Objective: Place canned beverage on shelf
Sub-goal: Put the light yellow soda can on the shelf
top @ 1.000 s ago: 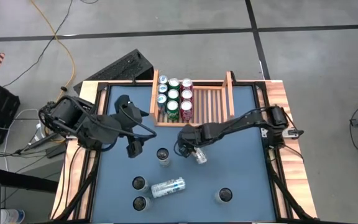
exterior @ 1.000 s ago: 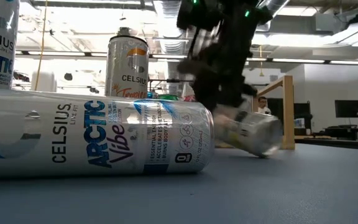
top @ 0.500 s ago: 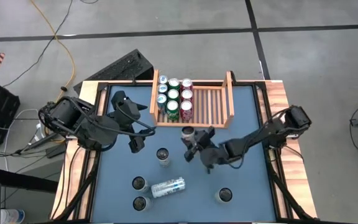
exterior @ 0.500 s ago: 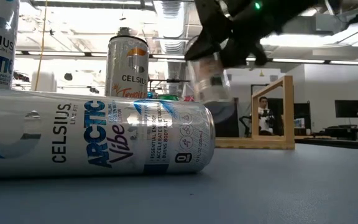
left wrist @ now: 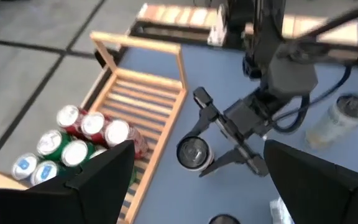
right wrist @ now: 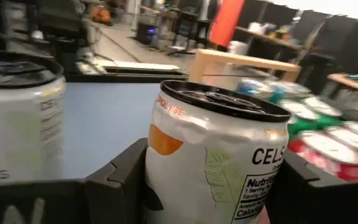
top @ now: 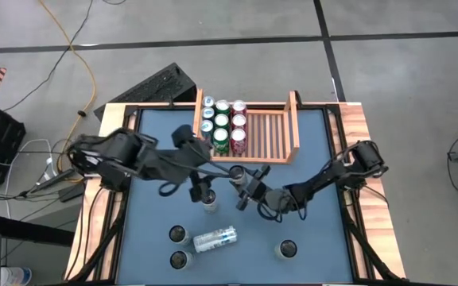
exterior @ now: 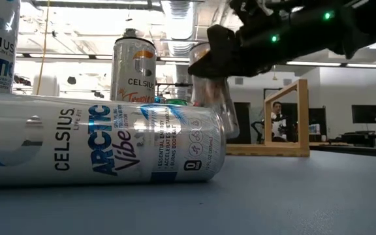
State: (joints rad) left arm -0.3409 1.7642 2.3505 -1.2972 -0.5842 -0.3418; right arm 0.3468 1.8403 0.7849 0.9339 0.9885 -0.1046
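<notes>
A can [top: 239,172] stands upright between the fingers of the right gripper [top: 246,183], just in front of the shelf's open front edge, near the centre of the table [top: 316,159] and a little toward twelve o'clock. The right wrist view shows the can [right wrist: 219,158] gripped on both sides by the dark fingers [right wrist: 114,180], its lid up and level; the left wrist view shows the same can [left wrist: 193,154] from above with the fingers closed on its sides. The shelf [top: 273,131] sits at twelve o'clock on the table, nine cans [top: 223,127] packed in three rows on its nine-o'clock half, the slats on the three-o'clock half bare. At nine o'clock from the held can, the left gripper [top: 201,191] hangs over another upright can [top: 208,200] with its fingers spread wide and nothing in them. Toward six o'clock a silver can [top: 215,238] lies on its side, with two upright cans [top: 178,233] at its nine-o'clock side and one more [top: 287,249] at its three o'clock.
</notes>
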